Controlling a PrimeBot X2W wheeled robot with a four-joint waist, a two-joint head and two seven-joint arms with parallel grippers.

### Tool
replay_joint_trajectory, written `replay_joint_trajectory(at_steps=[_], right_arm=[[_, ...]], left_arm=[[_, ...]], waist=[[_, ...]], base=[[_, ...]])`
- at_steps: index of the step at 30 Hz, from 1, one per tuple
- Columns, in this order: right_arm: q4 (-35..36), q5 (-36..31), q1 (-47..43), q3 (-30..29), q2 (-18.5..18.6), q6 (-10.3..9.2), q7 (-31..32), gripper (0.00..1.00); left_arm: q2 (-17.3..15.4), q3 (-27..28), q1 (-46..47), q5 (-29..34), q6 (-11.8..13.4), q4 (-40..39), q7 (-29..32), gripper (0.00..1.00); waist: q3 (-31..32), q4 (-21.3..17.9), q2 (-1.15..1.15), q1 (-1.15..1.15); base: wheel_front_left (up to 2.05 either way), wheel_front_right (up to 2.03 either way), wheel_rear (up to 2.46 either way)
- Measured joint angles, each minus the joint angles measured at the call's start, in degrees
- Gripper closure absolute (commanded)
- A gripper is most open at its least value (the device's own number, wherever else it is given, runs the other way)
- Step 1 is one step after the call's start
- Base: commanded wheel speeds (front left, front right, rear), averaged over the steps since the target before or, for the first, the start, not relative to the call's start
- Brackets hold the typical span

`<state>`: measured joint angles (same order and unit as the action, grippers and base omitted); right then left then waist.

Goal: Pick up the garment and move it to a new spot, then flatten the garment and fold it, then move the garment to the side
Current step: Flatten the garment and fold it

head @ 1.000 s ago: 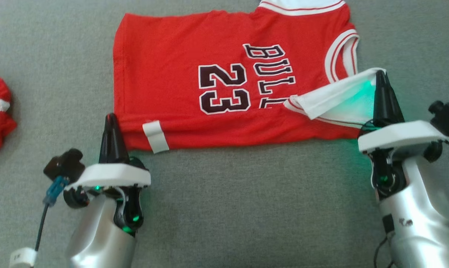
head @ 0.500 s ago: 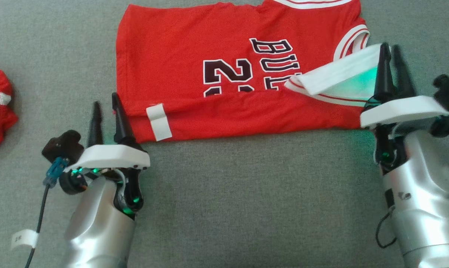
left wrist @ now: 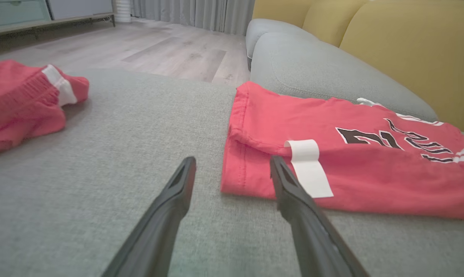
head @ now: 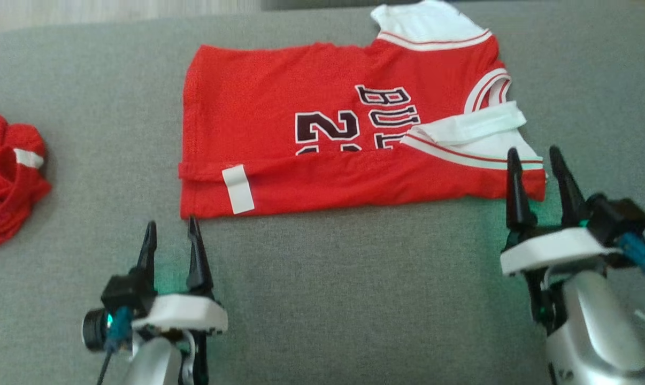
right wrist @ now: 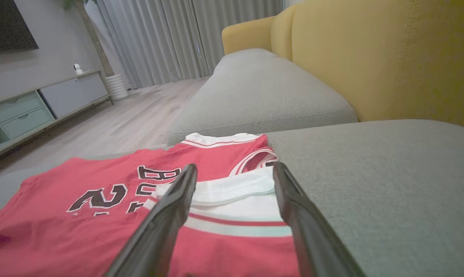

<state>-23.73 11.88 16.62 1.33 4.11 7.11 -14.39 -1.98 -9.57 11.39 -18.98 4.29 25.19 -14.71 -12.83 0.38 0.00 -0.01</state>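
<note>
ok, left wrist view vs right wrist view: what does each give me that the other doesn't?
Left wrist: the open left gripper pointing at the hem corner of the red jersey, the white tag on its folded-up edge, and a crumpled red garment lying apart from the jersey.
Right wrist: the open right gripper aimed at the white shoulder panel folded onto the jersey's front.
Both: the jersey lying on the grey cushion, with the yellow sofa back behind.
</note>
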Motion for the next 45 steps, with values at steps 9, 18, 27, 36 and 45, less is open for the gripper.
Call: replay_joint_trajectory(at_steps=[9, 18, 27, 36, 45], right_arm=[[-0.51, -2.0, -7.96, -0.23, -0.88, 0.0, 0.0, 0.0], [-1.31, -2.27, -12.32, 0.38, -1.23, 0.0, 0.0, 0.0], [-1.66, -1.57, -9.17, 0.29, -1.25, 0.0, 0.0, 0.0], [-0.97, -0.09, -3.81, 0.74, -1.25, 0.0, 0.0, 0.0], [-1.92, -0.41, -0.09, -1.94, -1.25, 0.0, 0.0, 0.0]], left_arm=[[-0.21, 0.43, -9.05, 2.79, 0.86, -3.57, 0.0, 0.0], [-0.38, 0.33, -14.77, 2.8, 1.24, -4.95, 0.0, 0.0], [-0.43, -0.62, -8.24, 1.19, -1.64, -1.13, 0.0, 0.0], [-0.27, 1.89, 5.38, -3.76, -5.02, 9.14, 0.0, 0.0], [-0.3, 1.96, 12.08, -7.73, -7.4, 16.55, -0.93, 0.0]], waist=[[6.11, 0.01, 0.0, 0.0], [9.77, -0.33, 0.0, -0.01], [5.62, -0.45, 0.0, 0.02], [-0.76, -1.62, 0.0, 0.03], [-5.43, -3.56, 0.0, 0.01]], base=[[0.0, 0.0, 0.0], [0.0, 0.0, 0.0], [0.0, 0.0, 0.0], [0.0, 0.0, 0.0], [0.0, 0.0, 0.0]])
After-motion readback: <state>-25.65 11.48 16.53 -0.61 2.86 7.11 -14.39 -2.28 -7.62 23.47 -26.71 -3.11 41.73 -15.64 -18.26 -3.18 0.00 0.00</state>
